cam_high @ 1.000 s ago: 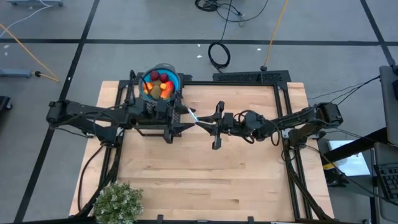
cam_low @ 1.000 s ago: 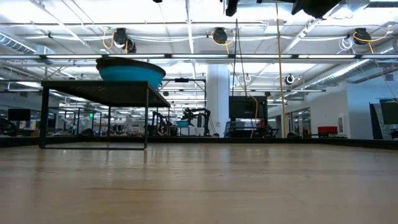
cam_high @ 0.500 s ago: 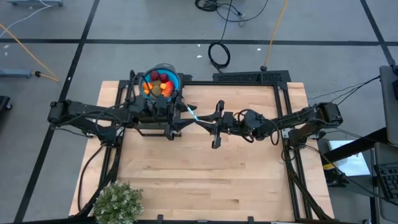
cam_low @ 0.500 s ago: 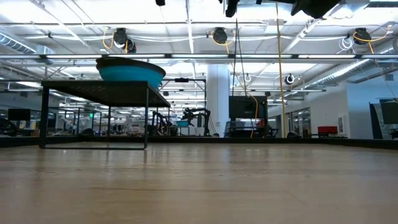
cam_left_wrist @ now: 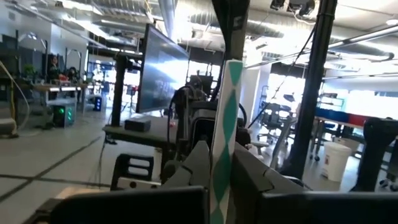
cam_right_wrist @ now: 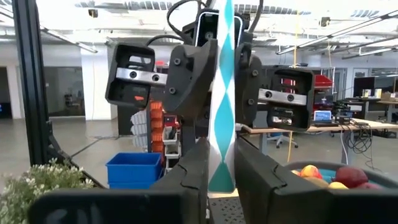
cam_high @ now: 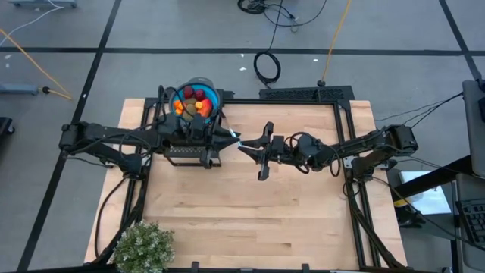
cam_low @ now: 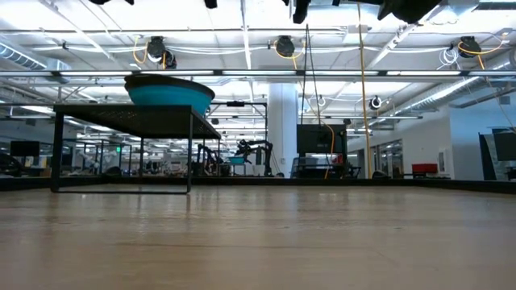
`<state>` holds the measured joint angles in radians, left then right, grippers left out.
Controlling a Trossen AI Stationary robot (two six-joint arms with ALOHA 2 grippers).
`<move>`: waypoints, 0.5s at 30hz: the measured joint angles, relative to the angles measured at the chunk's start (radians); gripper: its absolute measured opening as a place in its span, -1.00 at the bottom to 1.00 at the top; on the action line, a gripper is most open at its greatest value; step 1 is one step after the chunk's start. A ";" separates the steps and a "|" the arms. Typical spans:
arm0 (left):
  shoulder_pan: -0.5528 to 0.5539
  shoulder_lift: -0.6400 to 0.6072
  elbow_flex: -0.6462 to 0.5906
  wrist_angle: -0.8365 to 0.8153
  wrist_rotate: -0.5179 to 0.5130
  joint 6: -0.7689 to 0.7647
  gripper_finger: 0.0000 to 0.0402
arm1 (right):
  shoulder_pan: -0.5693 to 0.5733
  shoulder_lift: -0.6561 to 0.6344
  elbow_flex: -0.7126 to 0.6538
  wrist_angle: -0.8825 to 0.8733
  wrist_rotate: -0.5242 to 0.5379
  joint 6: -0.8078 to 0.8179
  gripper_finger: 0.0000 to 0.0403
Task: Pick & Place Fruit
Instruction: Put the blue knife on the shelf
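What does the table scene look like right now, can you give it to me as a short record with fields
left gripper: above the table middle, shut on the pen
right gripper: facing it, shut on the pen
pen: white and blue, held between both grippers
fruit: piled in the bowl, untouched
bowl: blue, on a black stand at the table's far edge
plant: near-left corner of the table

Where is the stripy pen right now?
The pen is up in the air over the middle of the table, pinched between the left gripper and the right gripper, just beside the blue bowl of fruit.
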<state>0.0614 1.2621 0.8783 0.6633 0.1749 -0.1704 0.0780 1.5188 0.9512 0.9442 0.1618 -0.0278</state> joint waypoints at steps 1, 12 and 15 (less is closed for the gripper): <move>0.002 0.000 0.000 -0.002 0.003 -0.008 -0.89 | 0.000 0.000 0.000 -0.003 0.000 -0.002 -0.71; 0.004 -0.079 0.000 -0.209 -0.020 -0.001 -0.91 | 0.000 -0.010 0.000 -0.173 0.050 0.030 -0.22; 0.004 -0.151 0.000 -0.361 -0.053 0.023 -0.91 | 0.000 -0.010 0.000 -0.235 0.053 0.053 -0.18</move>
<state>0.0650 1.1110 0.8787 0.3020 0.1216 -0.1472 0.0779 1.5093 0.9512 0.7088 0.2144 0.0254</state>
